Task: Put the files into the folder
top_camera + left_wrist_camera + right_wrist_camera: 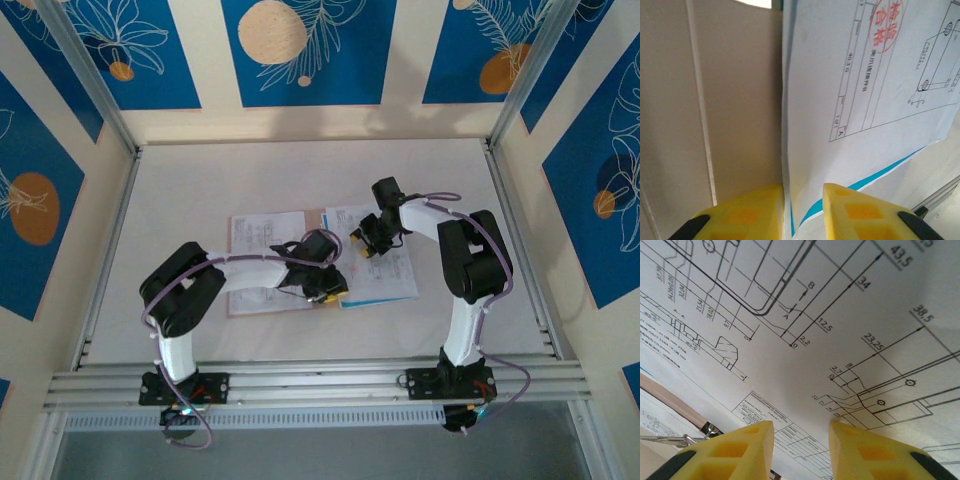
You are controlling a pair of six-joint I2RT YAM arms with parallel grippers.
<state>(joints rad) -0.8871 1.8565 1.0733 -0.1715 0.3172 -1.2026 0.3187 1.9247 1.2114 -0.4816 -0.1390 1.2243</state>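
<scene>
The pinkish-tan folder [240, 305] lies open on the table's left half with a printed white sheet [265, 235] on it. The files [395, 275], white drawings over a cyan sheet [880, 172], lie just right of it. My left gripper [330, 297] is down at the stack's near-left corner. In the left wrist view its fingers [804, 189] stand a little apart, one on the folder [735, 100], the other on the files [865, 100], with the raised paper edge between them. My right gripper [365, 250] presses on the stack's far-left part, jaws [801, 424] apart on the drawing [805, 340].
Aluminium rails run along the table's front [320, 385] and right side [520, 250]. Patterned walls close in the back and both sides. A metal clip [705, 432] shows by the folder's tan edge [670, 395] in the right wrist view.
</scene>
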